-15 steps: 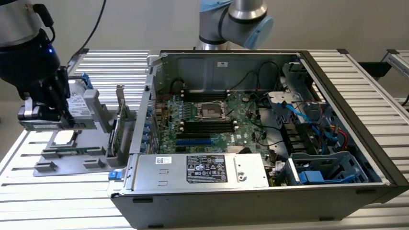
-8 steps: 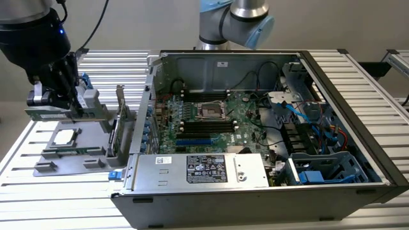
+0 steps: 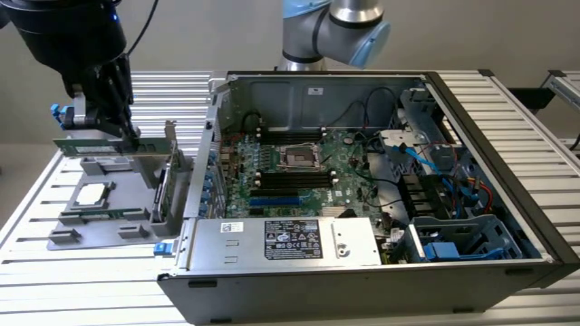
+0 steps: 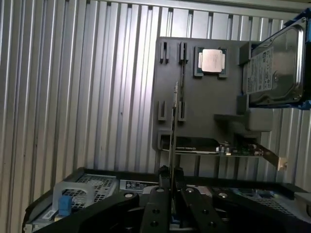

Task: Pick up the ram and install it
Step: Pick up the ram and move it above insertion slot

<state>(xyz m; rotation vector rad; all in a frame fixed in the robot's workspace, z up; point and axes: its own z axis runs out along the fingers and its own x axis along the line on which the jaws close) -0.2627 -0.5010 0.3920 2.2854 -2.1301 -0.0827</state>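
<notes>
- PC case [image 3: 363, 292], open, right of centre in the exterior view; motherboard [image 3: 317, 170] inside.
- Grey tray [image 3: 95, 229] at the exterior view's left, CPU [image 3: 94, 195] on it.
- Slatted table [image 3: 73, 285] under both.

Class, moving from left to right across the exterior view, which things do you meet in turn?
ram → processor socket → blue drive caddy
</notes>
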